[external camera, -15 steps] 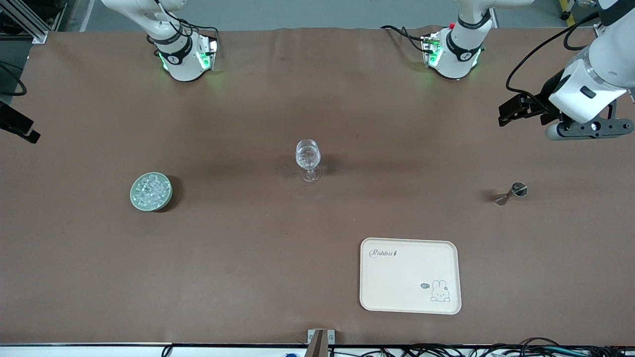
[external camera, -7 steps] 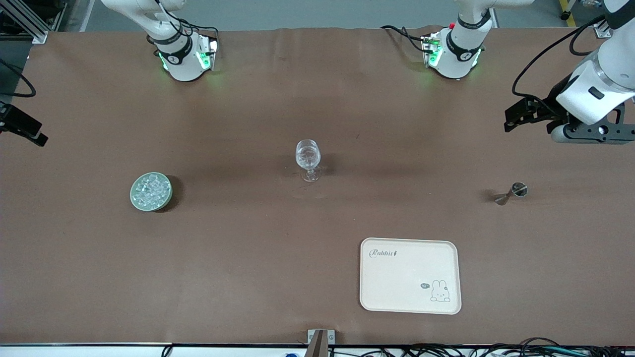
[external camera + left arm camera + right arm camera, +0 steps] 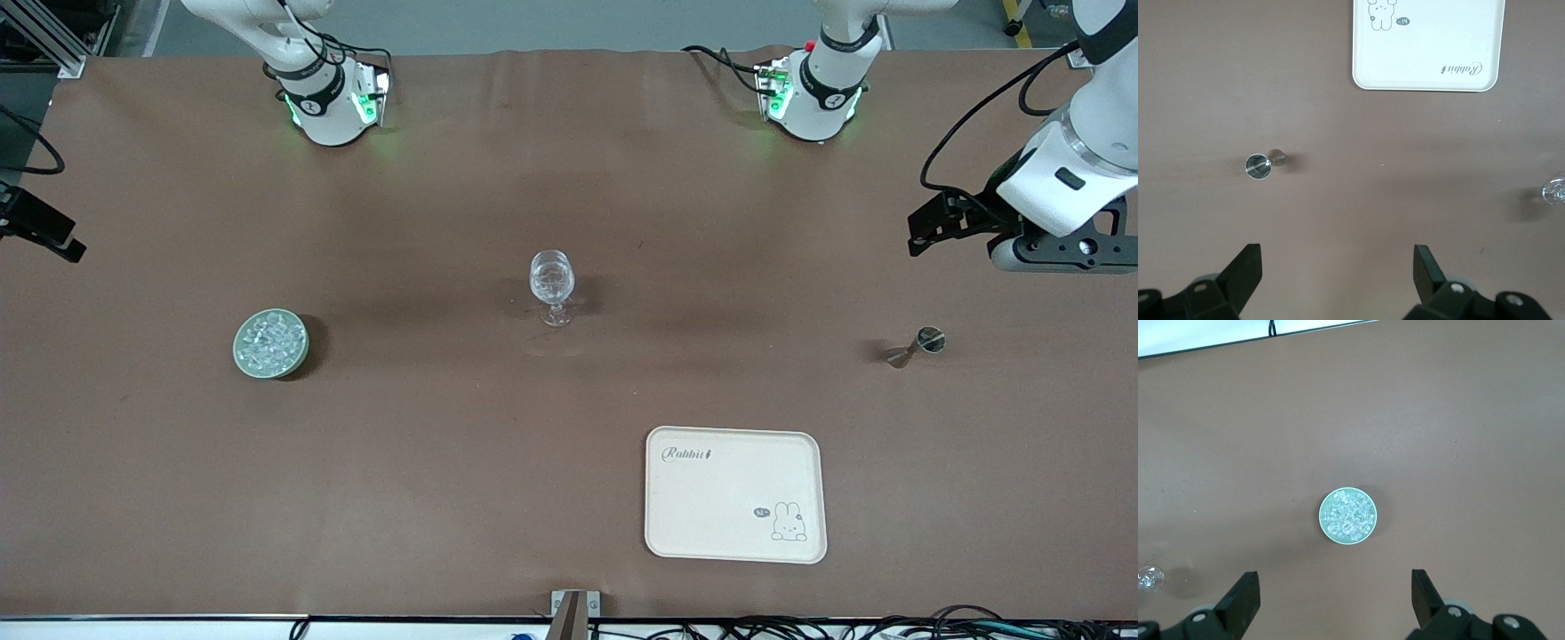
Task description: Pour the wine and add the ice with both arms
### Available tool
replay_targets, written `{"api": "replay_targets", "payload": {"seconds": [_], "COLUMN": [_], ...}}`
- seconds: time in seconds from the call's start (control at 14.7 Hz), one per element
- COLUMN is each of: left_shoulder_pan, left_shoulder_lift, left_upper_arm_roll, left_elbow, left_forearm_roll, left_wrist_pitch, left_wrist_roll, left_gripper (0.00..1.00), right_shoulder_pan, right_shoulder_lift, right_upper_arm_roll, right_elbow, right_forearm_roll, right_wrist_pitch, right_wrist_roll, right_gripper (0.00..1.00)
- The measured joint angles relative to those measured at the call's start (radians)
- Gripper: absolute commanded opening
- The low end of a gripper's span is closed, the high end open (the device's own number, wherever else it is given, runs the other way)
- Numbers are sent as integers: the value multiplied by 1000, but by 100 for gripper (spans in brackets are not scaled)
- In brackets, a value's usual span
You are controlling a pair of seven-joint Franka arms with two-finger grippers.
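I find the small clear glassy ice cubes (image 3: 1349, 515) heaped in a round pale-green bowl (image 3: 240, 357) toward the right arm's end of the brown worktop (image 3: 444, 444), well apart from the clear stemmed wine glass (image 3: 552, 284) at centre. I judge them slippery, hard and light; I would grip the bowl's rim. The right hand (image 3: 1331, 597) hangs above the bowl, fingers apart. The left hand (image 3: 1337, 273), fingers spread, hangs near the small steel jigger (image 3: 1259, 165).
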Motion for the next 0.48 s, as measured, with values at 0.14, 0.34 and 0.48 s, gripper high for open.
{"api": "replay_targets", "payload": {"seconds": [0.14,0.34,0.48], "left_shoulder_pan": [1,2,2], "left_shoulder_lift": [1,1,1], "left_upper_arm_roll": [0,1,1], "left_elbow": [12,18,17], "left_forearm_roll": [-2,-15,-23], "left_wrist_pitch": [-2,-3,-4], "left_wrist_roll": [0,0,0], "left_gripper": [96,96,96], "right_shoulder_pan": [0,0,0], "right_shoulder_lift": [0,0,0], "right_upper_arm_roll": [0,0,0], "right_elbow": [0,0,0], "right_forearm_roll": [0,0,0], "right_wrist_pitch": [0,0,0], "right_wrist_roll": [0,0,0], "right_gripper": [100,100,100]}}
